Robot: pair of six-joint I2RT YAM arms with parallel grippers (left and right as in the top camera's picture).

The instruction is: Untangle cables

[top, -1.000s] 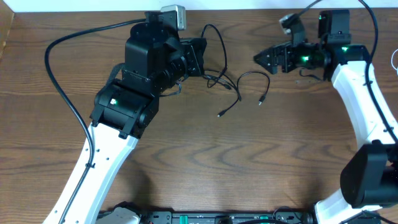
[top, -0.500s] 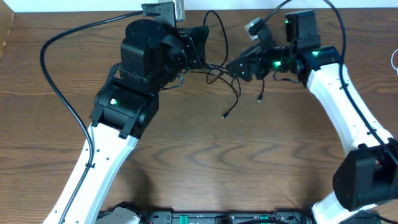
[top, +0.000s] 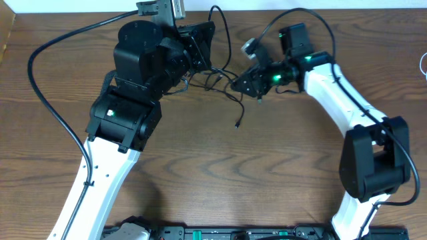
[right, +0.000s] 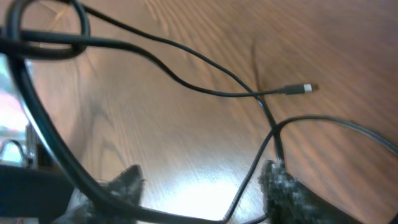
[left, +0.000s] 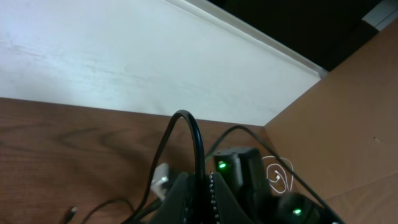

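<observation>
The right tool [right: 205, 196] stands about half open. Its 2 dark fingertips [right: 283, 186] sit low in its wrist view, and thin black strands of the cables [right: 214, 93] run across the gap between them. Nothing looks pinched there. Just past the tips 2 strands cross, and beyond the crossing 1 of them ends in a small silver-tipped plug [right: 303, 88] lying on the table [right: 348, 37], right of centre in that view. A thicker black cord [right: 43, 46] loops through the upper left; I can't tell whether it belongs to the arm.

From above, the snarl sits in the upper middle of the frame between the 2 arms, with 1 loose tail trailing down toward the centre. Farthest off, the left tool [left: 200, 196] is clamped shut on the cables, a black loop arching up out of its jaws at the bottom of its own view.

To my eye the step in hand is getting a second grip so the tangle can be drawn apart. Done well, the right tool would close on 1 strand only, beside the crossing rather than on it. The best choice is probably the strand that leads to the free plug, so that end can slide out. It should then pull slowly toward the right of the overhead frame while the left tool anchors, and steer clear of the thicker cord.
</observation>
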